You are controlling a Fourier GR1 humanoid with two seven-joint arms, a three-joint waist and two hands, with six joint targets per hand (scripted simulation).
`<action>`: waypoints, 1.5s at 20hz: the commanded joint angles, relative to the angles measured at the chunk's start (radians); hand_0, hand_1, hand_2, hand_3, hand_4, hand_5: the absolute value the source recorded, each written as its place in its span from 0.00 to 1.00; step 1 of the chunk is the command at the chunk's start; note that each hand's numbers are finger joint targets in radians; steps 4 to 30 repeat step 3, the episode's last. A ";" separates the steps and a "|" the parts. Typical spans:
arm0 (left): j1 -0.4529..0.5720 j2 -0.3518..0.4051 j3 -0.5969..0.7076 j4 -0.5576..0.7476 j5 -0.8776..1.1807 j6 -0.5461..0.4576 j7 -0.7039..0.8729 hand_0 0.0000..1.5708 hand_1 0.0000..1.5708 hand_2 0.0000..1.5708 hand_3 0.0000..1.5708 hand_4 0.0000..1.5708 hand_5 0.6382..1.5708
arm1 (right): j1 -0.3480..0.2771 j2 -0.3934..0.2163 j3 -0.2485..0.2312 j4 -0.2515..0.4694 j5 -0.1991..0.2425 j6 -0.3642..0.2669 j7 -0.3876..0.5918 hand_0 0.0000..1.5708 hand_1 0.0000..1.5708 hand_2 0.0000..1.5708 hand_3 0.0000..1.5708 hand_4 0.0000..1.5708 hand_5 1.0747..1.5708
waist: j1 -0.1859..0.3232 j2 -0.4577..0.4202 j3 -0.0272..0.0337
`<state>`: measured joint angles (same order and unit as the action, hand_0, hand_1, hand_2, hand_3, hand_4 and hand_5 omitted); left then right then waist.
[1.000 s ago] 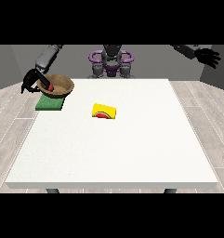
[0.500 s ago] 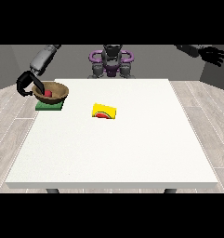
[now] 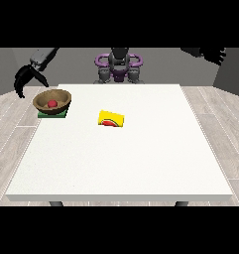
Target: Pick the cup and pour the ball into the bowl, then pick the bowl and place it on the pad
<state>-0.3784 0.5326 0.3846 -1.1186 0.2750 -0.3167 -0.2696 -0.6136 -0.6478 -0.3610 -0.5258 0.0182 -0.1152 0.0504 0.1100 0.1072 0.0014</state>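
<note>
A brown wooden bowl (image 3: pixel 52 101) rests on the green pad (image 3: pixel 52 114) at the table's far left, with a red ball (image 3: pixel 52 103) inside it. A yellow cup (image 3: pixel 111 119) lies on its side near the middle of the table. The hand at the view's left (image 3: pixel 26 78) hangs above and to the left of the bowl, apart from it, fingers spread and holding nothing. The hand at the view's right (image 3: pixel 214 53) is raised high off to the right, beyond the table, fingers relaxed and empty.
The white table (image 3: pixel 126 163) stretches wide toward the camera. The robot's torso (image 3: pixel 119 66) stands behind the far edge. Wooden floor lies around the table.
The hand at the view's left has let go of the bowl and lifted away up and to the left. The bowl now sits on the pad. The other hand moved up and to the left.
</note>
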 commanded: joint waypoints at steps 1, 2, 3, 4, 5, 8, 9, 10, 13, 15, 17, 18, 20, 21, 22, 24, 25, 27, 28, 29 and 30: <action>0.014 -0.080 -0.080 -0.038 -0.031 0.054 0.105 0.00 0.00 0.00 0.00 0.57 0.99 | -0.060 -0.022 0.033 -0.022 0.008 0.062 0.107 0.00 0.00 0.00 0.06 0.17 0.61 | -0.002 -0.151 -0.0013; 0.033 -0.095 -0.080 0.001 -0.058 0.083 0.085 0.00 0.00 0.00 0.00 0.57 0.99 | -0.067 0.043 0.051 -0.065 -0.005 0.083 0.091 0.00 0.00 0.00 0.00 0.26 0.62 | -0.049 -0.187 -0.0023; 0.051 -0.079 -0.071 0.034 -0.067 0.088 0.098 0.00 0.00 0.00 0.00 0.57 0.99 | -0.077 0.084 0.065 -0.099 -0.008 0.080 0.090 0.00 0.00 0.00 0.00 0.30 0.72 | -0.076 -0.243 -0.0032; 0.051 -0.079 -0.071 0.034 -0.067 0.088 0.098 0.00 0.00 0.00 0.00 0.57 0.99 | -0.077 0.084 0.065 -0.099 -0.008 0.080 0.090 0.00 0.00 0.00 0.00 0.30 0.72 | -0.076 -0.243 -0.0032; 0.051 -0.079 -0.071 0.034 -0.067 0.088 0.098 0.00 0.00 0.00 0.00 0.57 0.99 | -0.077 0.084 0.065 -0.099 -0.008 0.080 0.090 0.00 0.00 0.00 0.00 0.30 0.72 | -0.076 -0.243 -0.0032; 0.051 -0.079 -0.071 0.034 -0.067 0.088 0.098 0.00 0.00 0.00 0.00 0.57 0.99 | -0.077 0.084 0.065 -0.099 -0.008 0.080 0.090 0.00 0.00 0.00 0.00 0.30 0.72 | -0.076 -0.243 -0.0032; 0.051 -0.079 -0.071 0.034 -0.067 0.088 0.098 0.00 0.00 0.00 0.00 0.57 0.99 | -0.077 0.084 0.065 -0.099 -0.008 0.080 0.090 0.00 0.00 0.00 0.00 0.30 0.72 | -0.076 -0.243 -0.0032; 0.051 -0.079 -0.071 0.034 -0.067 0.088 0.098 0.00 0.00 0.00 0.00 0.57 0.99 | -0.077 0.084 0.065 -0.099 -0.008 0.080 0.090 0.00 0.00 0.00 0.00 0.30 0.72 | -0.076 -0.243 -0.0032; 0.051 -0.079 -0.071 0.034 -0.067 0.088 0.098 0.00 0.00 0.00 0.00 0.57 0.99 | -0.077 0.084 0.065 -0.099 -0.008 0.080 0.090 0.00 0.00 0.00 0.00 0.30 0.72 | -0.076 -0.243 -0.0032; 0.051 -0.079 -0.071 0.034 -0.067 0.088 0.098 0.00 0.00 0.00 0.00 0.57 0.99 | -0.077 0.084 0.065 -0.099 -0.008 0.080 0.090 0.00 0.00 0.00 0.00 0.30 0.72 | -0.076 -0.243 -0.0032; 0.051 -0.079 -0.071 0.034 -0.067 0.088 0.098 0.00 0.00 0.00 0.00 0.57 0.99 | -0.077 0.084 0.065 -0.099 -0.008 0.080 0.090 0.00 0.00 0.00 0.00 0.30 0.72 | -0.076 -0.243 -0.0032; 0.051 -0.079 -0.071 0.034 -0.067 0.088 0.098 0.00 0.00 0.00 0.00 0.57 0.99 | -0.077 0.084 0.065 -0.099 -0.008 0.080 0.090 0.00 0.00 0.00 0.00 0.30 0.72 | -0.076 -0.243 -0.0032; 0.051 -0.079 -0.071 0.034 -0.067 0.088 0.098 0.00 0.00 0.00 0.00 0.57 0.99 | -0.077 0.084 0.065 -0.099 -0.008 0.080 0.090 0.00 0.00 0.00 0.00 0.30 0.72 | -0.076 -0.243 -0.0032; 0.051 -0.079 -0.071 0.034 -0.067 0.088 0.098 0.00 0.00 0.00 0.00 0.57 0.99 | -0.077 0.084 0.065 -0.099 -0.008 0.080 0.090 0.00 0.00 0.00 0.00 0.30 0.72 | -0.076 -0.243 -0.0032; 0.051 -0.079 -0.071 0.034 -0.067 0.088 0.098 0.00 0.00 0.00 0.00 0.57 0.99 | -0.077 0.084 0.065 -0.099 -0.008 0.080 0.090 0.00 0.00 0.00 0.00 0.30 0.72 | -0.076 -0.243 -0.0032; 0.051 -0.079 -0.071 0.034 -0.067 0.088 0.098 0.00 0.00 0.00 0.00 0.57 0.99 | -0.077 0.084 0.065 -0.099 -0.008 0.080 0.090 0.00 0.00 0.00 0.00 0.30 0.72 | -0.076 -0.243 -0.0032; 0.051 -0.079 -0.071 0.034 -0.067 0.088 0.098 0.00 0.00 0.00 0.00 0.57 0.99 | -0.077 0.084 0.065 -0.099 -0.008 0.080 0.090 0.00 0.00 0.00 0.00 0.30 0.72 | -0.076 -0.243 -0.0032; 0.051 -0.079 -0.071 0.034 -0.067 0.088 0.098 0.00 0.00 0.00 0.00 0.57 0.99 | -0.077 0.084 0.065 -0.099 -0.008 0.080 0.090 0.00 0.00 0.00 0.00 0.30 0.72 | -0.076 -0.243 -0.0032; 0.051 -0.079 -0.071 0.034 -0.067 0.088 0.098 0.00 0.00 0.00 0.00 0.57 0.99 | -0.077 0.084 0.065 -0.099 -0.008 0.080 0.090 0.00 0.00 0.00 0.00 0.30 0.72 | -0.076 -0.243 -0.0032; 0.051 -0.079 -0.071 0.034 -0.067 0.088 0.098 0.00 0.00 0.00 0.00 0.57 0.99 | -0.077 0.084 0.065 -0.099 -0.008 0.080 0.090 0.00 0.00 0.00 0.00 0.30 0.72 | -0.076 -0.243 -0.0032; 0.051 -0.079 -0.071 0.034 -0.067 0.088 0.098 0.00 0.00 0.00 0.00 0.57 0.99 | -0.077 0.084 0.065 -0.099 -0.008 0.080 0.090 0.00 0.00 0.00 0.00 0.30 0.72 | -0.076 -0.243 -0.0032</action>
